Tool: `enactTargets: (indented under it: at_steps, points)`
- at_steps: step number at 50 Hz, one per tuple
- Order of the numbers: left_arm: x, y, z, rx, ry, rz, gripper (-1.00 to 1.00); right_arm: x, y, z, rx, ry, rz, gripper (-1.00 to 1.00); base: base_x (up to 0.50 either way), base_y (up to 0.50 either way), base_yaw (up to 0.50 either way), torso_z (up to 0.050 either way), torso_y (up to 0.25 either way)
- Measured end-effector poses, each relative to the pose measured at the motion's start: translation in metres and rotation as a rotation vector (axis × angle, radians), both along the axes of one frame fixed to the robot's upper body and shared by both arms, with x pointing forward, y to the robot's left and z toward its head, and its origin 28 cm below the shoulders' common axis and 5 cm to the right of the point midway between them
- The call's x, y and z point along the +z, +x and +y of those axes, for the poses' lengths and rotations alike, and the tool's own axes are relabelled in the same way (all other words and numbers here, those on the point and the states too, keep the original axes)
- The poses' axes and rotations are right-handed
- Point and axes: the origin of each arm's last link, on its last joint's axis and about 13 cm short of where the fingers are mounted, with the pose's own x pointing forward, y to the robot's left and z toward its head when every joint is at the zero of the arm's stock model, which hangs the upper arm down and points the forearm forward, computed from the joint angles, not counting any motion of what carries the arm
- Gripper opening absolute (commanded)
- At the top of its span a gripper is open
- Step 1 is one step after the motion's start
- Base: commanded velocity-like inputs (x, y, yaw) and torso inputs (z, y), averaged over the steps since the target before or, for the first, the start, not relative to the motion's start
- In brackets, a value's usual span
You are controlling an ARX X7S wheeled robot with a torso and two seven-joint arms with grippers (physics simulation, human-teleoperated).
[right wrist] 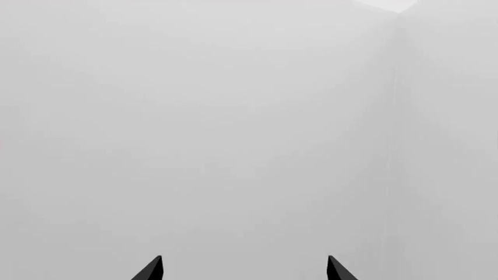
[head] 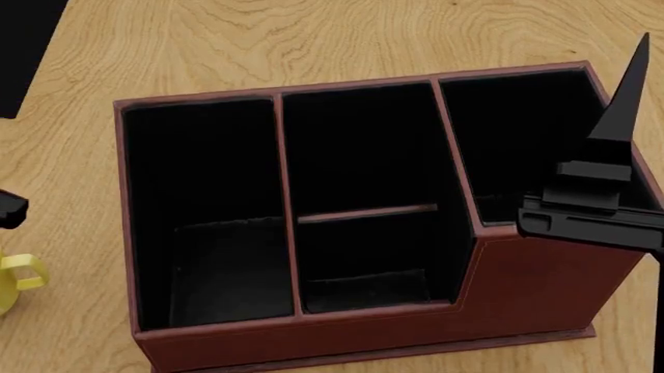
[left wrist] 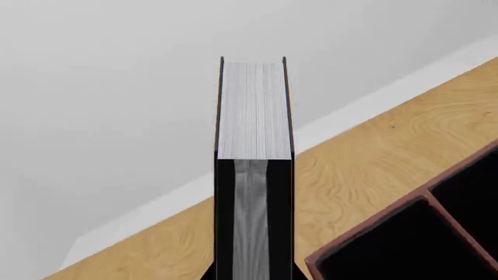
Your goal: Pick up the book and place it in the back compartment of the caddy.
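Observation:
My left gripper (left wrist: pixel 255 275) is shut on the book (left wrist: pixel 255 111). In the left wrist view it shows end-on, with black covers and white page edges, held above the wooden table beside a corner of the caddy (left wrist: pixel 374 227). In the head view the red-brown caddy (head: pixel 518 280) fills the middle. The low crossbar (head: pixel 365 213) splits its middle column, and the back compartment (head: pixel 358 183) is a full-length one at the end. The book shows at the top left corner of the head view. My right gripper (right wrist: pixel 244 269) is open and empty, raised over the caddy's right end with its fingers (head: pixel 626 101) pointing up.
A yellow mug (head: pixel 12 280) stands at the left edge, left of the caddy. A small black part (head: pixel 8 208) shows above it at the frame edge. The wooden table (head: pixel 311 39) runs beyond the caddy, with the dark book over it at the far left.

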Motion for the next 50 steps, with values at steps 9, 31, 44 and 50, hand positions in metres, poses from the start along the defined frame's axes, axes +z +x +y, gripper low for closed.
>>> enactTargets:
  at_steps: [9,31,44,50]
  points:
    - [0.004,-0.002,0.000,-0.065,0.036,0.017,-1.00,0.000,0.000,0.000,-0.002,0.000,0.000,1.00,0.00,0.00,0.00,0.000,0.002]
    - [0.009,0.002,-0.005,-0.264,0.139,0.108,-1.00,0.000,-0.002,0.000,-0.005,-0.001,-0.001,1.00,0.00,0.00,0.00,0.000,0.001]
    - [0.013,0.011,-0.013,-0.380,0.205,0.141,-1.00,0.000,-0.002,0.000,-0.005,-0.001,-0.002,1.00,0.00,0.00,0.00,0.000,0.002]
    - [0.015,0.015,-0.018,-0.446,0.238,0.155,-1.00,0.000,-0.003,-0.001,-0.007,0.001,-0.001,1.00,0.00,0.00,0.00,0.000,0.002]
